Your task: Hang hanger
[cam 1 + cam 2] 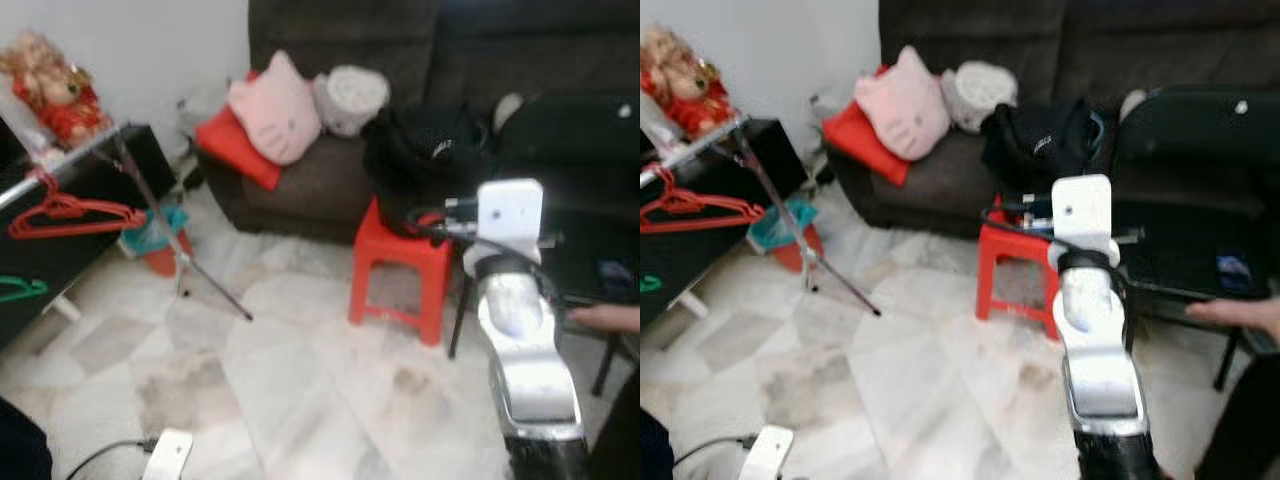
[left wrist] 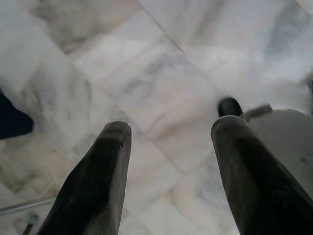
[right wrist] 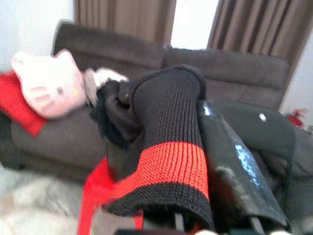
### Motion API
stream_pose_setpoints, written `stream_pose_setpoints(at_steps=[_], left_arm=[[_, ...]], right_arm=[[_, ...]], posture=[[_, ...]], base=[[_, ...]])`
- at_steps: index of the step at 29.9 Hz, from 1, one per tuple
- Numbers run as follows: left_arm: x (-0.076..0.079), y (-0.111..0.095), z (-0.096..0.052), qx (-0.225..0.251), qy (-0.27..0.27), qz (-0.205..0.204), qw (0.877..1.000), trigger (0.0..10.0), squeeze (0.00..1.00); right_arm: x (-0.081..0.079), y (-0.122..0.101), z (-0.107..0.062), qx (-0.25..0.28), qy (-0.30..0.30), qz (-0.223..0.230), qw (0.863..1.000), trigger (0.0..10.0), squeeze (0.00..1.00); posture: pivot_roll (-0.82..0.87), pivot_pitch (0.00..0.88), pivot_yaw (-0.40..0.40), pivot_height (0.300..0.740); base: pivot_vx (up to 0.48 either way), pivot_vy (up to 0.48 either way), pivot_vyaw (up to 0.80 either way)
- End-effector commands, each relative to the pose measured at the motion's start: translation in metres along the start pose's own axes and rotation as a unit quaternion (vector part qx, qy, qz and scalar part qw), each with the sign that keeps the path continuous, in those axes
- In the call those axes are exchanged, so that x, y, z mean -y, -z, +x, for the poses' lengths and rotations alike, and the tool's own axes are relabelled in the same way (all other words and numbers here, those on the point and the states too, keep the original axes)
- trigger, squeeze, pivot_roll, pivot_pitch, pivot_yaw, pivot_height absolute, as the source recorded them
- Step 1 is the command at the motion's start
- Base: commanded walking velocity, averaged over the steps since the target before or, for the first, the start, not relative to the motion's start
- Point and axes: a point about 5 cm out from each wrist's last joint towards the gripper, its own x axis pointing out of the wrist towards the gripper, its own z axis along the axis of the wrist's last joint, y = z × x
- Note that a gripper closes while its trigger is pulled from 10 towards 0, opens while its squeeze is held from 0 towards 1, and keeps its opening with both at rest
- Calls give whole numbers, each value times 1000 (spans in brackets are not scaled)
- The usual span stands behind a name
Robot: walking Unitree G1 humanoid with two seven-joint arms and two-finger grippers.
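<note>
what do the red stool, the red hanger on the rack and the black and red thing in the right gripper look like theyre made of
The red stool: likely moulded plastic, uniform red with a slight sheen. The red hanger on the rack: thin, evenly coloured, probably plastic or coated wire; too blurred to settle. The black and red garment at the right gripper: knitted fabric, with visible ribbed rows and a matte look.

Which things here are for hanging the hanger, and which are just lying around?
For the job: red hanger, clothes rack, right gripper by the red stool.
Just lying about: pink cat cushion, stuffed toy, sofa.
</note>
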Motion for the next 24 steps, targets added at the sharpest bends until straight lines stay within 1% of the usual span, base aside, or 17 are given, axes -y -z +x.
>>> stream_pose_setpoints(at_steps=[1, 2, 3, 4, 5, 7, 8, 9, 11, 14, 15, 17, 18, 19, 22, 23, 24], left_arm=[[-6, 0, -1, -4, -10, 4, 1000, 10000, 0], [-6, 0, -1, -4, -10, 5, 1000, 10000, 0], [-6, 0, -1, -4, -10, 5, 1000, 10000, 0], [-6, 0, -1, -4, -10, 5, 1000, 10000, 0], [-6, 0, -1, -4, -11, 5, 1000, 10000, 0], [-6, 0, -1, -3, -11, 4, 1000, 10000, 0], [-6, 0, -1, -3, -11, 5, 1000, 10000, 0], [-6, 0, -1, -3, -11, 5, 1000, 10000, 0], [-6, 0, -1, -3, -12, 5, 1000, 10000, 0], [-6, 0, -1, -2, -12, 5, 1000, 10000, 0], [-6, 0, -1, -2, -13, 6, 1000, 10000, 0], [-7, 0, -1, -2, -13, 6, 1000, 10000, 0], [-7, -1, -1, -1, -14, 7, 1000, 10000, 0], [-7, -1, -1, -1, -14, 7, 1000, 10000, 0], [-7, -1, -1, 0, -14, 9, 1000, 10000, 0], [-7, -1, -1, 0, -15, 9, 1000, 10000, 0], [-6, -2, -1, 1, -16, 9, 1000, 10000, 0]], right_arm=[[-3, -7, 1, 16, -7, 1, 1000, 10000, 0], [-3, -7, 2, 17, -9, -5, 1000, 10000, 0], [-2, -9, 3, 27, -13, -25, 999, 10000, 0], [-2, -9, 3, 27, -13, -25, 999, 10000, 0], [-1, -12, 4, 40, -18, -44, 998, 10000, 0], [4, -15, 7, 50, -12, -45, 998, 10000, 0], [11, -24, 10, 70, 4, -44, 997, 10000, 0], [11, -24, 10, 70, 4, -44, 997, 10000, 0], [20, -56, 14, 154, 20, -47, 987, 10000, 0], [22, -74, 14, 201, 20, -52, 978, 10000, 0], [22, -85, 13, 225, 14, -43, 973, 10000, 0], [16, -113, 8, 285, -17, -28, 958, 10000, 0], [4, -135, 0, 333, -63, -28, 940, 10000, 0], [0, -140, -3, 345, -79, -30, 935, 10000, 0], [-21, -146, -14, 364, -155, -9, 918, 10000, 0], [-31, -145, -18, 365, -188, -2, 912, 10000, 0], [-51, -134, -26, 343, -256, 10, 904, 10000, 0]], posture=[[-73, 0, 110, 740], [-73, 0, 110, 740], [-73, 0, 110, 740], [-73, 0, 110, 740], [-73, 0, 111, 740], [-76, 0, 112, 740], [-76, 0, 112, 740], [-76, 0, 112, 740], [-78, 0, 112, 740], [-79, 0, 114, 740], [-80, 0, 115, 740], [-82, 0, 115, 740], [-86, 0, 116, 740], [-86, 0, 116, 740], [-86, 0, 115, 740], [-86, 0, 115, 740], [-85, 0, 113, 740]], base=[[0, 0, 0], [0, 0, 0], [0, 0, 0], [0, 0, 0], [0, 0, 0], [0, 0, 0], [0, 0, 0], [0, 0, 0], [0, 0, 0], [0, 0, 0], [0, 0, 0], [0, 0, 0], [0, 0, 0], [0, 0, 0], [0, 0, 0], [0, 0, 0], [0, 0, 0]])
